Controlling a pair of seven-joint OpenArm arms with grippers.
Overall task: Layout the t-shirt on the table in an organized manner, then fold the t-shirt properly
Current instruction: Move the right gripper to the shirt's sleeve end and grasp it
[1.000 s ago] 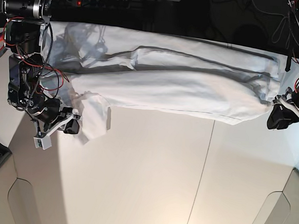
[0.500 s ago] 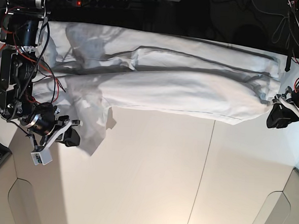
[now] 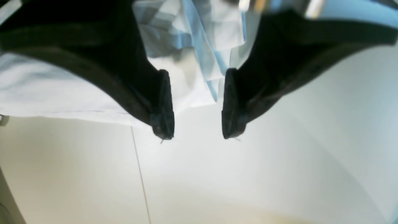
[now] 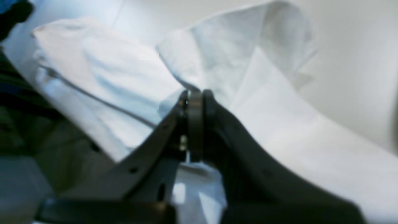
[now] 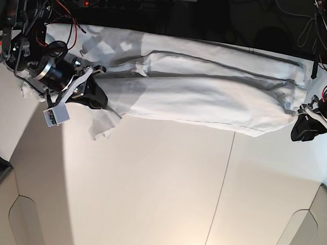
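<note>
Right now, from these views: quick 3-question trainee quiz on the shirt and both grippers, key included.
1. True or false: the left gripper is clamped on the t-shirt.
2. Which gripper has pinched fabric? A) the right gripper B) left C) neither
3. Fill in: in the base view, the t-shirt lies bunched in a long band along the table's ____ edge.

Key: 1 false, its jaws stand apart over bare tabletop beside the cloth. 2 A. 3 far (top).
</note>
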